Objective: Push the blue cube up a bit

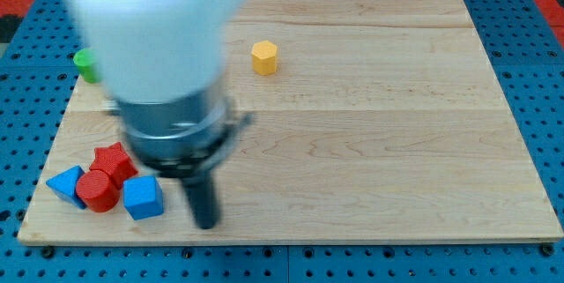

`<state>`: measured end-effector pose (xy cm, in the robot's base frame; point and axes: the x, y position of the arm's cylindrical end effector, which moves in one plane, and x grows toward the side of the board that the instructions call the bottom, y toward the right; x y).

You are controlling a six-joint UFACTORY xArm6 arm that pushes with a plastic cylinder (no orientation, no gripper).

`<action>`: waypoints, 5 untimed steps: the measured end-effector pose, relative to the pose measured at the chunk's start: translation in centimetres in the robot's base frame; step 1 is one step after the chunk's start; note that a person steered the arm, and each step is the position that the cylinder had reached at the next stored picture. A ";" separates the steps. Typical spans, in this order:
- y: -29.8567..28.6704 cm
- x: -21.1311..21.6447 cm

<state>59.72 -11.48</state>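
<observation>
Approaching stage, apparently: tip (205, 224) just right of blue cube (143, 197) near worktop (370, 142) bottom-left, beside red blocks (106, 175); no grasping hand to report; next, probably slipping below cube, then pushing it toward view's top.

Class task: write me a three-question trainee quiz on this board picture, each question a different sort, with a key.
1. True or false: my tip touches the yellow block.
2. On which side of the blue cube is my tip? A) view's left B) view's right C) view's top
3. Fill in: the block partly hidden behind the arm at the view's upper left is ____.

Key: 1 false; 2 B; 3 green.
</observation>
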 end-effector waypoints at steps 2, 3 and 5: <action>-11.9 0.0; -10.7 -0.4; -6.0 -3.5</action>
